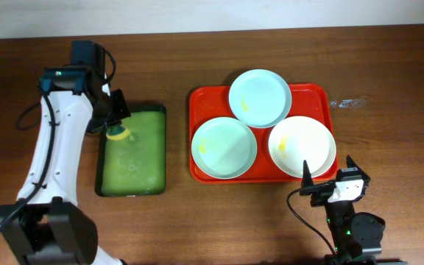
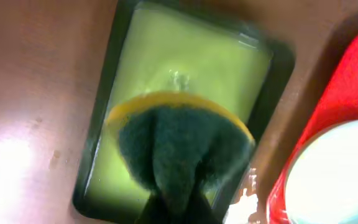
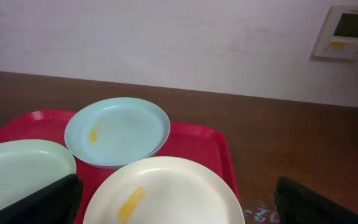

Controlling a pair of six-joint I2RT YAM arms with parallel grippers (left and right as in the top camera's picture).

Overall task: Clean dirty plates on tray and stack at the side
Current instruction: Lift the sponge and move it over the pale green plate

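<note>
Three plates sit on the red tray [image 1: 201, 99]: a pale blue one [image 1: 259, 97] at the back, a pale blue one [image 1: 224, 146] at front left, and a cream one [image 1: 301, 146] at front right, each with a yellow smear. My left gripper [image 1: 116, 126] is shut on a round yellow-and-green sponge [image 2: 179, 146] above the green tray [image 1: 132, 151]. My right gripper [image 1: 328, 177] is open and empty just in front of the cream plate [image 3: 169, 193], its fingers spread either side. The back plate [image 3: 118, 130] and the red tray [image 3: 194, 138] show in the right wrist view.
The green tray with a dark rim [image 2: 266, 56] holds greenish liquid, left of the red tray. A small clear wrapper [image 1: 348, 102] lies on the table right of the red tray. A wall panel [image 3: 352, 31] hangs beyond the table.
</note>
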